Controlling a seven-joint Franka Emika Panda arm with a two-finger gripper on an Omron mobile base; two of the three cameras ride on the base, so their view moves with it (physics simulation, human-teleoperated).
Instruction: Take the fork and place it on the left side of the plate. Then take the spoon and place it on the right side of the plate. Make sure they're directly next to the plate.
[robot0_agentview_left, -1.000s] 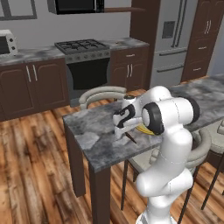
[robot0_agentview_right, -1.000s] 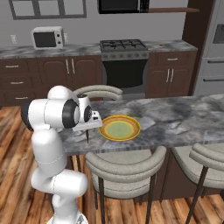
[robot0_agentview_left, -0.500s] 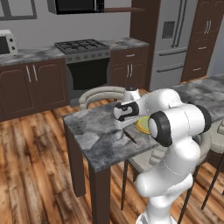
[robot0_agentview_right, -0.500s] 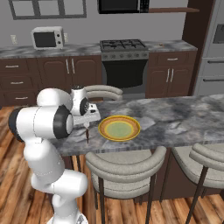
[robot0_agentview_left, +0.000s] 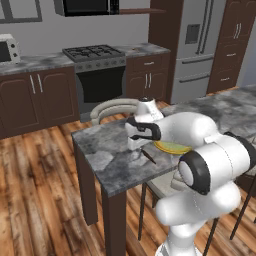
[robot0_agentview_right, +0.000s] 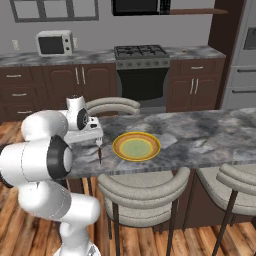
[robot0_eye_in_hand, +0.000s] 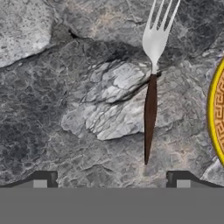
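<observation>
The fork lies flat on the grey marble counter, silver tines pointing away from the hand and its dark brown handle toward it. It rests just left of the plate, whose yellow-orange rim shows at the hand view's right edge. My gripper hovers above the handle end, open, fingertips set wide apart and holding nothing. From the base views the gripper points down over the fork, left of the plate. The spoon is out of view.
The marble island counter runs off to the right, with its left corner close to the fork. Padded stools stand along the near side and one chair on the far side. Stove and cabinets line the back wall.
The arm's elbow and shoulder have swung round toward the camera. The hand stays over the counter left of the plate, and the fork lies there free of the fingers.
</observation>
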